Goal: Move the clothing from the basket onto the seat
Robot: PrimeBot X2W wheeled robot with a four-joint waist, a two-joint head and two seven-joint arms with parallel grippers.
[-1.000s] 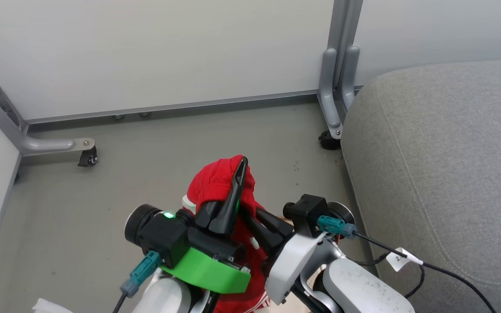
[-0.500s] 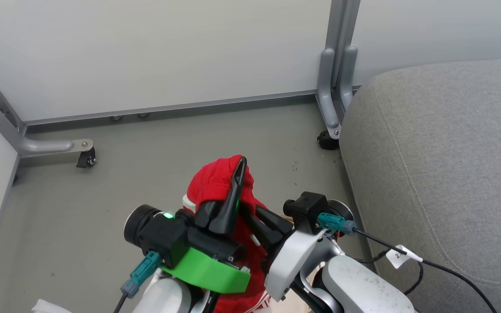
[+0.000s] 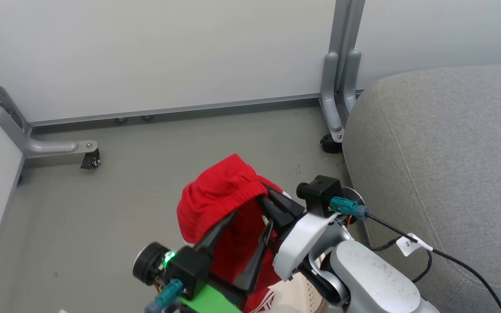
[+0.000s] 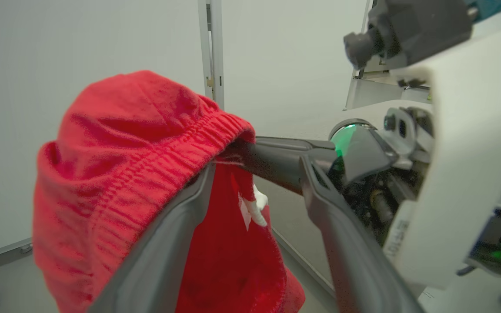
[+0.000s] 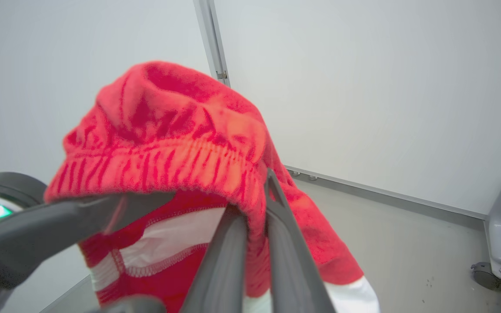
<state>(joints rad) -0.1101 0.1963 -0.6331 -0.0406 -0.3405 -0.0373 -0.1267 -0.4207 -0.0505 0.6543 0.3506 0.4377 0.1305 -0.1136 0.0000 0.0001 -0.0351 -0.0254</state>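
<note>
Right now the right pincer [image 5: 255,208] is clamped tight on the elastic hem of the red clothing [image 3: 220,195], holding it above the floor [image 3: 137,191]. The left pincer [image 3: 252,217] gapes wide, one finger under that hem. The seat [image 3: 450,152] lies at three o'clock, apart.

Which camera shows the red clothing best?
Right wrist view: the clothing shows waistband and white panel close up, pinched by the right hand. Head view shows it from above, draped; left wrist view shows its side over the open left hand.
</note>
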